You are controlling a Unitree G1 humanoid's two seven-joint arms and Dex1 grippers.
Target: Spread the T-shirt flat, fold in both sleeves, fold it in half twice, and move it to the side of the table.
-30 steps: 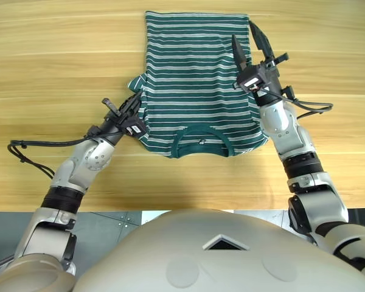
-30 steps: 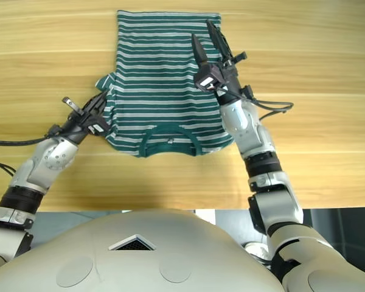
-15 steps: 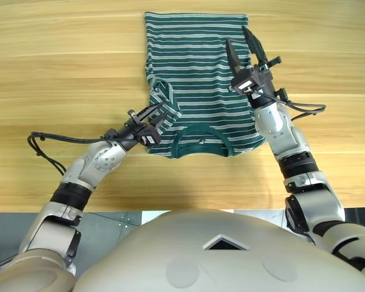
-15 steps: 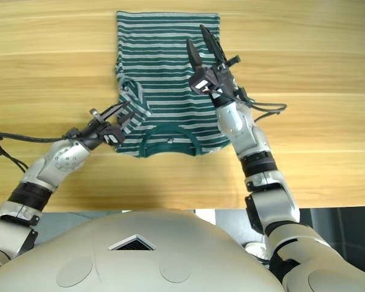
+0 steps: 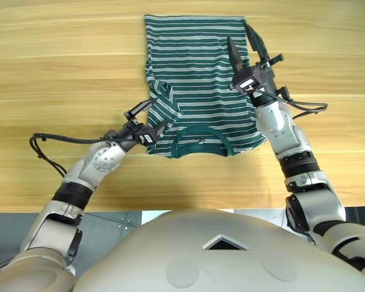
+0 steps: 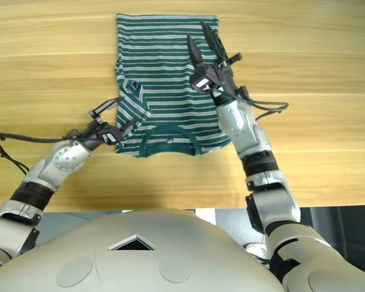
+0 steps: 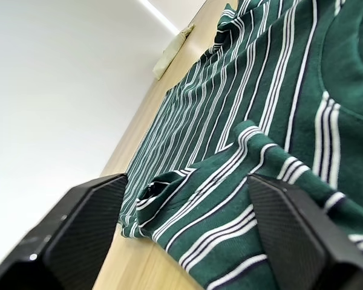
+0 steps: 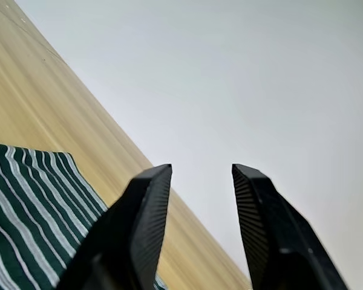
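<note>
Left end effector: the one on my left arm, spread wide and holding nothing. It sits low at the T-shirt's left edge, just beside the shoulder and to the left of the collar.
Left fingers: one on either side of a rumpled fold of striped cloth. In the wrist view the cloth lies between them, and I cannot tell for sure whether either pad touches it.
Right end effector: also spread, pinching nothing. It is raised over the T-shirt's right edge, much nearer the hem than the collar, with its tips pointing toward the hem end.
Right fingers: apart from each other and lifted off the cloth. A striped corner of the T-shirt's hem end shows beyond them.
Left sleeve: turned inward over the T-shirt's body and lying bunched. Its stripes run slantwise across the level stripes under it.
Collar: a plain dark green band at the T-shirt's end nearest me.
Hem: straight, at the T-shirt's end farthest from me.
T-shirt: dark green with thin pale stripes, lying mostly flat between my two arms. Its right side edge runs fairly straight from shoulder to hem.
Tabletop: light wood grain, carrying the T-shirt, with wood showing beyond the T-shirt's left and right edges.
</note>
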